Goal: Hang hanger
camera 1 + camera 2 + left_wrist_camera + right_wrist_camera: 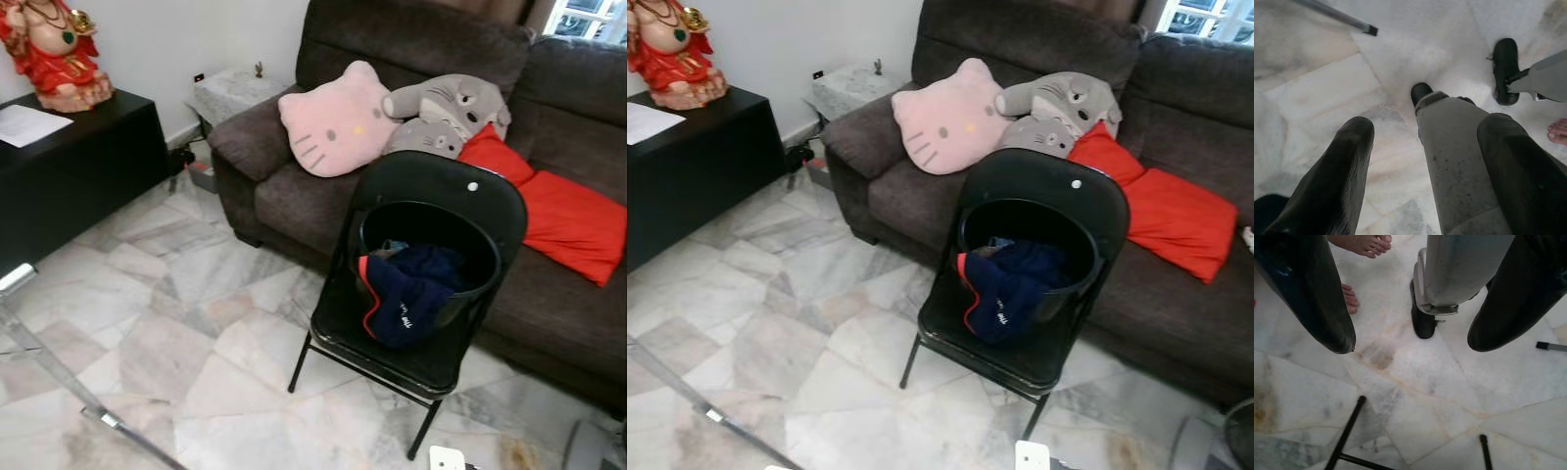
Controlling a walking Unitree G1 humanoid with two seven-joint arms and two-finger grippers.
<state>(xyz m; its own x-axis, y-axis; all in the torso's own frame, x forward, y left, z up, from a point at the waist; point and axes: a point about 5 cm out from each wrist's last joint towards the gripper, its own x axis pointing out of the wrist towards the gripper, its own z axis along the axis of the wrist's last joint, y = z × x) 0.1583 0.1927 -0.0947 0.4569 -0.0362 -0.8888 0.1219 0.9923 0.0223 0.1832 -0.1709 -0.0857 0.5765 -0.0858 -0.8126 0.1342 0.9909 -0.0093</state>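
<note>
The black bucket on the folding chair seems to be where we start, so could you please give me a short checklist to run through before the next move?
1. Black bucket seated on the black folding chair: ok, upright on the seat.
2. Clothes reachable: ok, a navy garment drapes over the bucket's front rim.
3. Hanger located: not ok, none can be made out.
4. Left claw ready: ok, open and empty, pointing down at the marble floor.
5. Right claw ready: ok, open and empty, pointing at the floor.
6. Surroundings safe: not ok, a person's bare feet are close beside the robot, on its right.
</note>
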